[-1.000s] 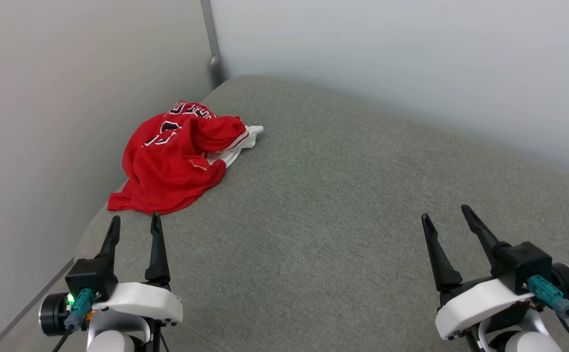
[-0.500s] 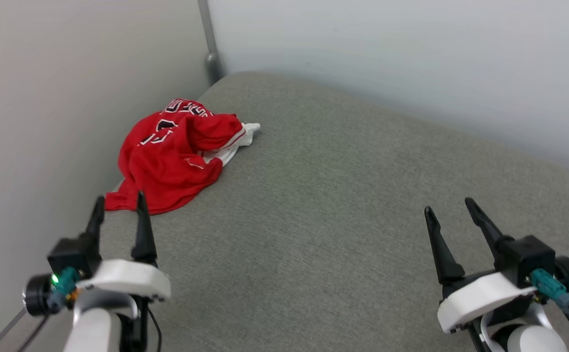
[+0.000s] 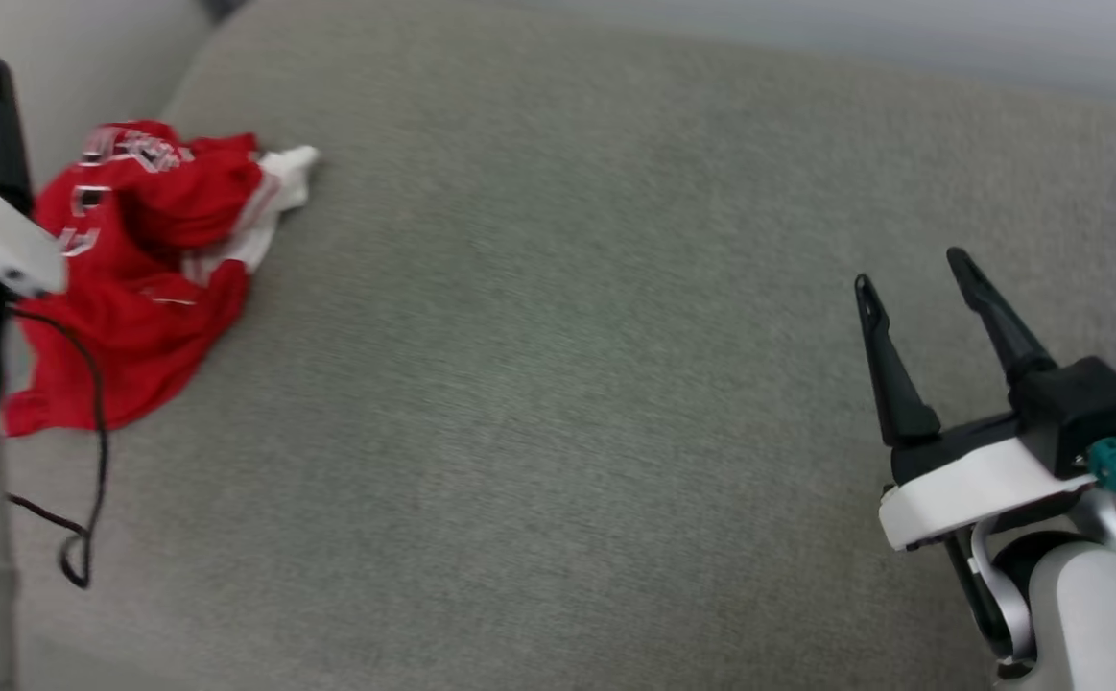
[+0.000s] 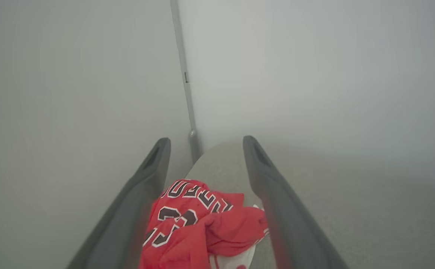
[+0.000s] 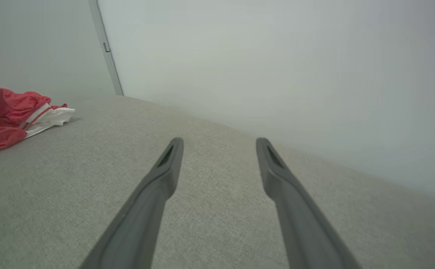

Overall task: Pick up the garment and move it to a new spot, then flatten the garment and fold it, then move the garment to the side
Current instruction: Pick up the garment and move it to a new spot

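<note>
Mostly the cushion (image 3: pixel 558 384) lies bare, open from its middle to the right side, while walls (image 5: pixel 277 56) close off its far edge and left corner. Near that corner, by the left edge, the garment (image 3: pixel 135 288) sits crumpled. The left gripper (image 4: pixel 206 142) points at it, jaws apart and empty. The right gripper (image 3: pixel 913 271) hovers well apart from it, jaws spread too. A black cable (image 3: pixel 87 432) loops in front of the garment.

Right hand (image 3: pixel 912 269): white casing (image 3: pixel 970 489), dark fingers (image 3: pixel 889 374)
</note>
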Tool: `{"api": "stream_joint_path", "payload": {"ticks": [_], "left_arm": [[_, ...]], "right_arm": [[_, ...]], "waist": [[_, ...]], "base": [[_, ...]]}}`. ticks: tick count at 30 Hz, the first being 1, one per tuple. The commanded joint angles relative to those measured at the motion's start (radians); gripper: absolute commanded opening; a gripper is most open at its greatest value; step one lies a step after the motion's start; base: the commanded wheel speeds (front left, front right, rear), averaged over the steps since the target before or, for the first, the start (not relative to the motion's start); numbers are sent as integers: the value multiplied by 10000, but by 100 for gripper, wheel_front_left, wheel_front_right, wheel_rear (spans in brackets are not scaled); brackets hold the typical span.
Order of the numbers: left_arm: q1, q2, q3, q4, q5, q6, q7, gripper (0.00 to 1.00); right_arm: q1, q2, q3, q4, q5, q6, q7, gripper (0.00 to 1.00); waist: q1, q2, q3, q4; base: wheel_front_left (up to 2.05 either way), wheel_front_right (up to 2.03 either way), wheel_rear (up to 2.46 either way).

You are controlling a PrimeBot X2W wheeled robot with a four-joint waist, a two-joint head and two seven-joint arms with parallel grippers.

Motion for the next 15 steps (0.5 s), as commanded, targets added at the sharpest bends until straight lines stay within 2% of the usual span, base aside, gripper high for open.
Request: {"api": "stream_joint_path", "payload": {"ticks": [1, 5, 9, 12, 15], "left_arm": [[-336, 207, 88, 219, -301, -133, 609, 100], [-1197, 1190, 396, 859, -920, -274, 2837, 100], [-1329, 1907, 638, 1461, -1495, -125, 5078, 100], [-1017, 2157, 880, 1792, -1853, 83, 6218, 100], [-608, 2095, 1141, 2061, -2276, 340, 7134, 100]], "right_arm": [[-241, -61, -41, -90, 85, -7, -21, 100], [-601, -202, -136, -193, 132, -5, -127, 100], [-914, -290, -102, -276, 175, -5, -217, 100], [-1097, -344, -54, -414, 192, -7, -244, 100], [-1224, -391, -60, -554, 175, -7, -281, 100]], "waist": [[-2, 0, 1341, -1175], [-2, 0, 2036, -1578], [-2, 0, 2545, -1856], [-2, 0, 2876, -2008], [-2, 0, 3092, -2097]], "base": [[0, 0, 0], [0, 0, 0], [0, 0, 0], [0, 0, 0], [0, 0, 0]]}}
